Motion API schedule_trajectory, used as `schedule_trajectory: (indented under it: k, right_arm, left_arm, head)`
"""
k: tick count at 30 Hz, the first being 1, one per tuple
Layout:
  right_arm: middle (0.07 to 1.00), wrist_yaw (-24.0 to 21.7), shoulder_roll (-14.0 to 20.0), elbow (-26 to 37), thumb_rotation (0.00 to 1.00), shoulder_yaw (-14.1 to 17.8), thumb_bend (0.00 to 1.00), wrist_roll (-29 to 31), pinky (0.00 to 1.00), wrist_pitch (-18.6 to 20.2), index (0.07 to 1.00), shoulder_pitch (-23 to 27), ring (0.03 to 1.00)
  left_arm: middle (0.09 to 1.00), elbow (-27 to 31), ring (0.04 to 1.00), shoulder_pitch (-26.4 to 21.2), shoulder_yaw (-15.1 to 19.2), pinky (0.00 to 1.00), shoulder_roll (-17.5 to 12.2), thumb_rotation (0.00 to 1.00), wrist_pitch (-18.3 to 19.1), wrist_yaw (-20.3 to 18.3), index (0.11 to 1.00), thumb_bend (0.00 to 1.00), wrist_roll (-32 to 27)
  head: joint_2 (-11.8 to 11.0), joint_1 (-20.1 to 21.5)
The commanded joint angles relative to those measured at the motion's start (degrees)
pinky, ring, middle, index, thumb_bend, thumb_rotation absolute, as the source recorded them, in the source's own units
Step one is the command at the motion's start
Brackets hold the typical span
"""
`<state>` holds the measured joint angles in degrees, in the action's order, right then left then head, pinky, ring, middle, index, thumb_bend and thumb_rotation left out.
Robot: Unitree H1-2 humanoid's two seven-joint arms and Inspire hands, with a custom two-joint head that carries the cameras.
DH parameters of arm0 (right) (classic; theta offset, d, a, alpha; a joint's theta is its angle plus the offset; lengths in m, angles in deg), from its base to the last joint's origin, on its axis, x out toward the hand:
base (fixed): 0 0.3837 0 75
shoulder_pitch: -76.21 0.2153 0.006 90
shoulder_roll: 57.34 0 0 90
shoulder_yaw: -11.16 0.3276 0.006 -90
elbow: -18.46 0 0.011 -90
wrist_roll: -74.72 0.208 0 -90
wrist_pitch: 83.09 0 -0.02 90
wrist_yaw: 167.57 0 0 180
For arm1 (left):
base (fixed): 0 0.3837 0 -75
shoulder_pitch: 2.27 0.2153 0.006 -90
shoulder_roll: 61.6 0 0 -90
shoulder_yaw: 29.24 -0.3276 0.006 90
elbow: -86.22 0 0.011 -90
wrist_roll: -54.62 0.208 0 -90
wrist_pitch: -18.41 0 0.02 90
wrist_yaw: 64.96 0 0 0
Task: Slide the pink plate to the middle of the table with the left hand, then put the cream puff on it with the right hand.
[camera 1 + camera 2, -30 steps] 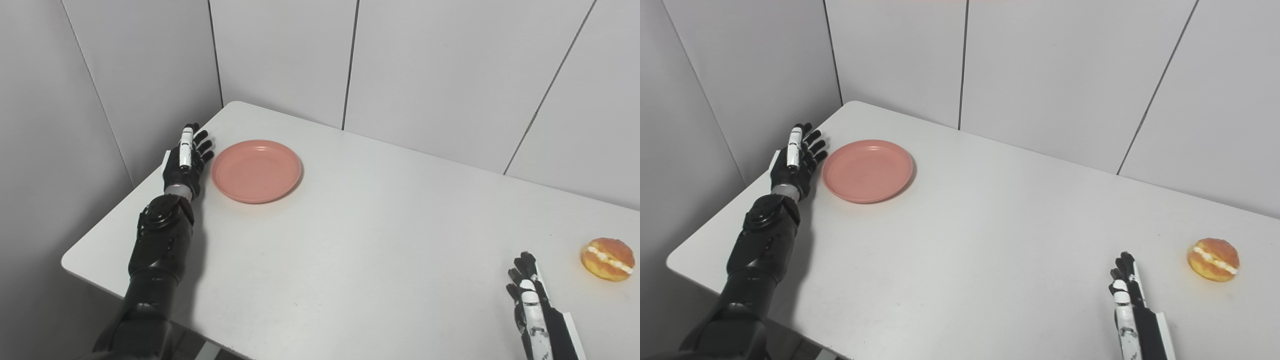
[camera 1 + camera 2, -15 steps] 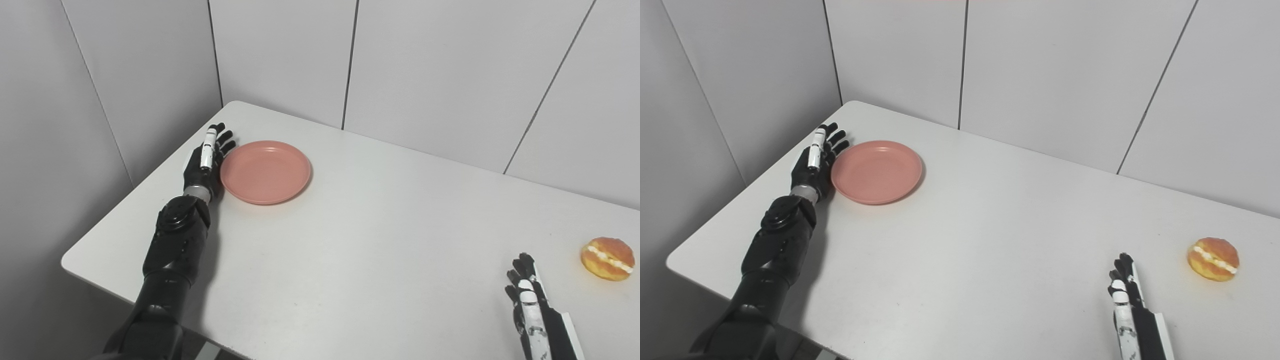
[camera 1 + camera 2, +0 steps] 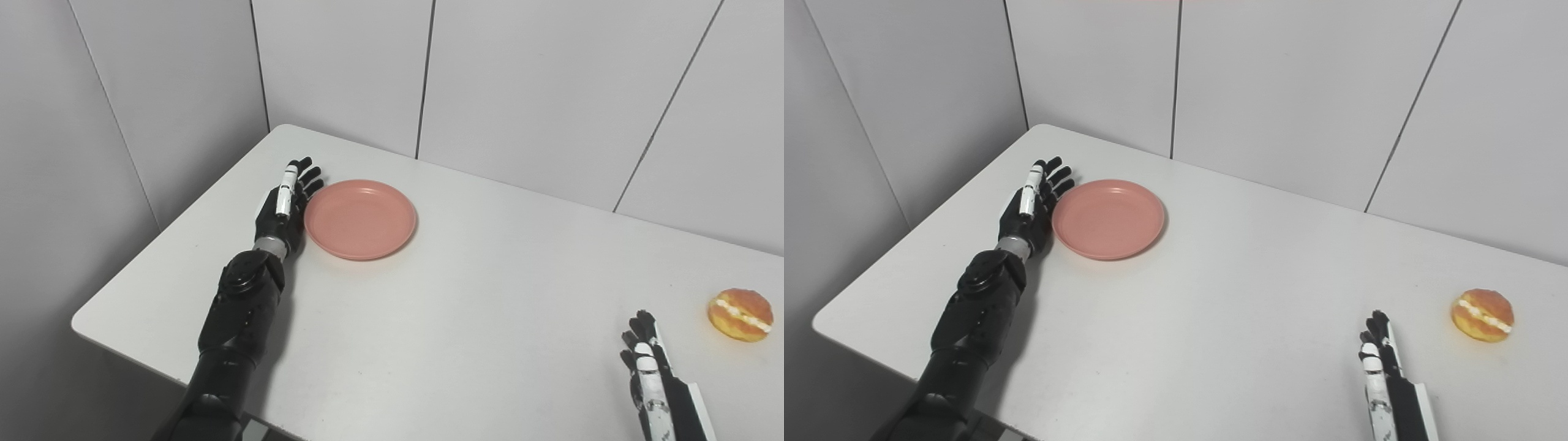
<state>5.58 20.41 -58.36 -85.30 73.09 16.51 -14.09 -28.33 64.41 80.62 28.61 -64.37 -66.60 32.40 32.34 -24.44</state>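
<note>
The pink plate lies flat on the white table, in the far left part of it and not at its middle. The left hand stands on edge just beside the plate's left rim, its palm side turned toward the plate; the fingers are stretched out and slightly spread, reaching along the rim's far-left curve, and they grasp nothing. The palm looks pressed against the rim, though the exact contact is hard to make out. The left forearm runs back from the wrist toward the table's near left edge. The cream puff, golden with a white line of filling across its side, sits well apart from the plate near the table's right end. The right hand rests at the near edge, close to the cream puff's left but not touching it, with fingers extended and holding nothing.
</note>
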Motion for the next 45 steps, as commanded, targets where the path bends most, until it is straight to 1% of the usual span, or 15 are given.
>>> schedule_trajectory:
  k: [1, 9, 14, 21, 24, 29, 32, 36, 38, 39, 41, 45]
  right_arm:
    - [1.000, 0.4, -0.5, 2.2, 1.00, 0.0, 0.08, -0.1, 1.00, -0.6, 1.000, 1.0, 0.994]
    - [1.000, 0.6, -0.9, 1.5, 1.00, 0.1, 0.07, -0.1, 1.00, -1.9, 1.000, 1.1, 0.991]
    - [1.000, 0.7, -1.0, 1.0, 1.00, 0.1, 0.08, -0.1, 1.00, -2.6, 1.000, 1.2, 0.990]
    - [1.000, 0.8, -1.2, 1.1, 1.00, -0.2, 0.09, -0.1, 1.00, -2.1, 1.000, 1.4, 0.992]
    - [1.000, 1.0, -1.2, 1.2, 1.00, -0.2, 0.11, -0.2, 1.00, -1.9, 1.000, 1.5, 0.988]
    - [1.000, 1.1, -1.3, 1.3, 1.00, -0.4, 0.11, -0.5, 1.00, -1.4, 1.000, 1.4, 0.988]
    - [0.994, 1.6, -1.5, 2.0, 1.00, -0.6, 0.12, -1.3, 1.00, -0.3, 1.000, 1.3, 0.979]
    - [0.990, 1.7, -1.5, 2.4, 1.00, -1.0, 0.11, -2.5, 1.00, -0.3, 1.000, 1.2, 0.975]
    - [0.991, 1.5, -1.5, 2.4, 1.00, -1.0, 0.11, -2.6, 1.00, -0.6, 1.000, 1.1, 0.976]
    - [0.993, 1.5, -1.5, 2.5, 1.00, -1.0, 0.12, -2.6, 1.00, -0.6, 1.000, 1.1, 0.977]
    - [0.993, 1.3, -1.5, 2.4, 1.00, -1.0, 0.13, -2.4, 1.00, -0.7, 1.000, 1.2, 0.978]
    - [0.985, 1.9, -1.9, 2.1, 1.00, -1.0, 0.12, -2.9, 0.99, -1.0, 0.996, 1.4, 0.970]
  left_arm:
    - [0.908, 1.0, 0.905, -0.1, -0.8, 0.93, 0.6, 1.00, 1.7, -0.8, 0.886, 0.36, -0.2]
    - [0.907, 3.1, 0.899, 0.5, -2.4, 0.91, 2.4, 1.00, 2.5, -0.7, 0.883, 0.36, -0.1]
    - [0.913, 3.6, 0.907, 0.8, -3.7, 0.92, 3.0, 1.00, 2.5, -1.3, 0.888, 0.37, 0.3]
    - [0.914, 3.3, 0.908, 0.7, -4.8, 0.92, 4.4, 1.00, 3.4, -1.6, 0.891, 0.37, 0.3]
    - [0.899, 3.1, 0.899, 0.6, -5.4, 0.91, 5.0, 1.00, 3.3, -1.8, 0.875, 0.37, 0.5]
    - [0.913, 3.0, 0.907, 0.7, -6.5, 0.92, 5.8, 1.00, 3.6, -2.3, 0.883, 0.37, 0.3]
    - [0.911, 2.8, 0.906, 0.4, -7.0, 0.92, 6.6, 1.00, 3.9, -2.6, 0.888, 0.36, 0.3]
    - [0.917, 3.6, 0.909, 0.7, -8.0, 0.91, 7.4, 1.00, 4.6, -3.2, 0.896, 0.35, 0.4]
    - [0.914, 4.0, 0.907, 0.8, -8.7, 0.91, 8.0, 1.00, 5.0, -3.3, 0.889, 0.35, 0.4]
    - [0.903, 4.3, 0.899, 0.8, -8.9, 0.90, 8.4, 1.00, 5.3, -3.3, 0.877, 0.36, 0.4]
    - [0.902, 4.9, 0.899, 1.0, -10.1, 0.89, 8.9, 1.00, 5.7, -3.8, 0.877, 0.37, 0.8]
    - [0.895, 6.5, 0.892, 1.4, -11.7, 0.88, 10.2, 1.00, 6.7, -3.4, 0.871, 0.36, 1.3]
  head:
    - [0.1, 0.3]
    - [0.5, 1.2]
    - [0.9, 1.7]
    - [1.4, 2.4]
    - [1.5, 2.6]
    - [1.9, 3.4]
    - [2.1, 4.0]
    - [2.3, 4.6]
    - [2.4, 4.9]
    - [2.4, 4.9]
    - [2.6, 5.4]
    - [3.0, 6.4]
